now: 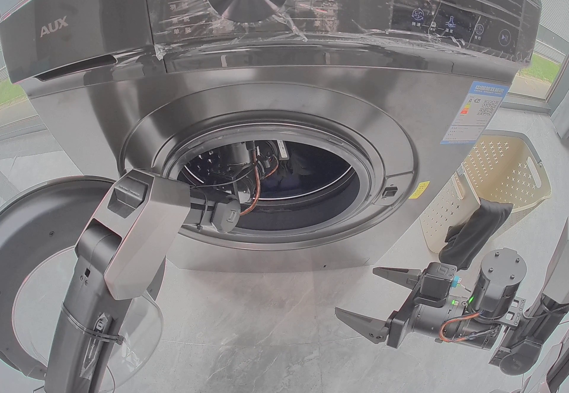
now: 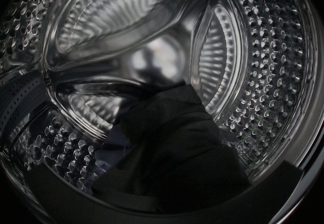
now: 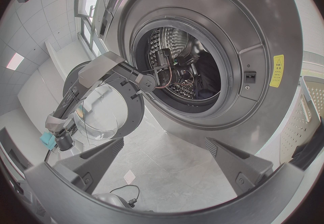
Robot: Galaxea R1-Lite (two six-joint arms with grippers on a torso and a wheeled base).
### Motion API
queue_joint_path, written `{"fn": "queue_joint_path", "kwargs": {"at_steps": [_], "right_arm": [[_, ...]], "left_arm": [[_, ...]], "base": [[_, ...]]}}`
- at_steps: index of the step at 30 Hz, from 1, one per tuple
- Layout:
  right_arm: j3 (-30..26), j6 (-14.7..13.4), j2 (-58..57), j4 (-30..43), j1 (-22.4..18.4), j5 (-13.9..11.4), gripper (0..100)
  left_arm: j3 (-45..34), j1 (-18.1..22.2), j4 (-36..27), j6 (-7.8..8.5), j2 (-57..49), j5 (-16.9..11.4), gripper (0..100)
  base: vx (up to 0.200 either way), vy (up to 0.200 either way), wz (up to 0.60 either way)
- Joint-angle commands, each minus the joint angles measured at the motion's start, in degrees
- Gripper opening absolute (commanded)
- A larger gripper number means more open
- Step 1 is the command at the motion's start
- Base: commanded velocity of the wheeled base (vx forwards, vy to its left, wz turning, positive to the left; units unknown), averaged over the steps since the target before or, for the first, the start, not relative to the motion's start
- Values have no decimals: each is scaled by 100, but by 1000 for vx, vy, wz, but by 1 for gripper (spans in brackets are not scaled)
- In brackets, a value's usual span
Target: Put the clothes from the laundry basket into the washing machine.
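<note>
The front-loading washing machine (image 1: 284, 92) is seen with its round door (image 1: 41, 246) swung fully open to the left, so that the perforated steel drum (image 2: 270, 66) is laid open to the front. Just beside the machine on the right, the cream laundry basket (image 1: 510, 169) is stood on the floor, and 1 dark garment (image 1: 474, 231) is draped over its near rim. A heap of dark clothes (image 2: 175, 153) is already lodged on the drum floor, with a bluish cloth (image 2: 113, 148) beside it. The left gripper (image 3: 187, 74) is held inside the drum mouth above that heap; whether it is released or clenched cannot be told. The right gripper (image 1: 355, 292) is held low over the floor, near the basket and in front of the machine, spread wide and grasping nothing. The step in hand is judged to be a drop-off in the drum by the left arm, with at least 1 garment left to fetch. For the next move, the left arm would need to be drawn clear of the opening, and the right gripper, now pointed toward the machine, would need to be turned to the draped garment.
</note>
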State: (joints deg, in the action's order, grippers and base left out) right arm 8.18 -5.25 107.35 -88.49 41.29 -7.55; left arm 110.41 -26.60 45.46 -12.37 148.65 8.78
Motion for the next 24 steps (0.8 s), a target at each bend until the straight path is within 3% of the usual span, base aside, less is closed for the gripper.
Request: {"fn": "queue_joint_path", "kwargs": {"at_steps": [1,6,11,17,24], "right_arm": [[-9,-2,5,-1,-7,-1,100],[-9,-11,5,-1,-7,-1,100],[-1,-11,5,-1,-7,-1,100],[-1,-11,-4,-1,-7,-1,100],[8,-2,5,-1,2,-1,100]], "left_arm": [[-362,14,-46,-2,-56,107,100],[-1584,-29,-450,33,-811,98,100],[-2278,-91,-731,60,-1400,36,100],[-3447,-390,-1250,68,-2385,-306,100],[-3500,-504,-1197,77,-2499,-359,100]], "base": [[0,0,0],[0,0,0],[0,0,0],[0,0,0],[0,0,0]]}}
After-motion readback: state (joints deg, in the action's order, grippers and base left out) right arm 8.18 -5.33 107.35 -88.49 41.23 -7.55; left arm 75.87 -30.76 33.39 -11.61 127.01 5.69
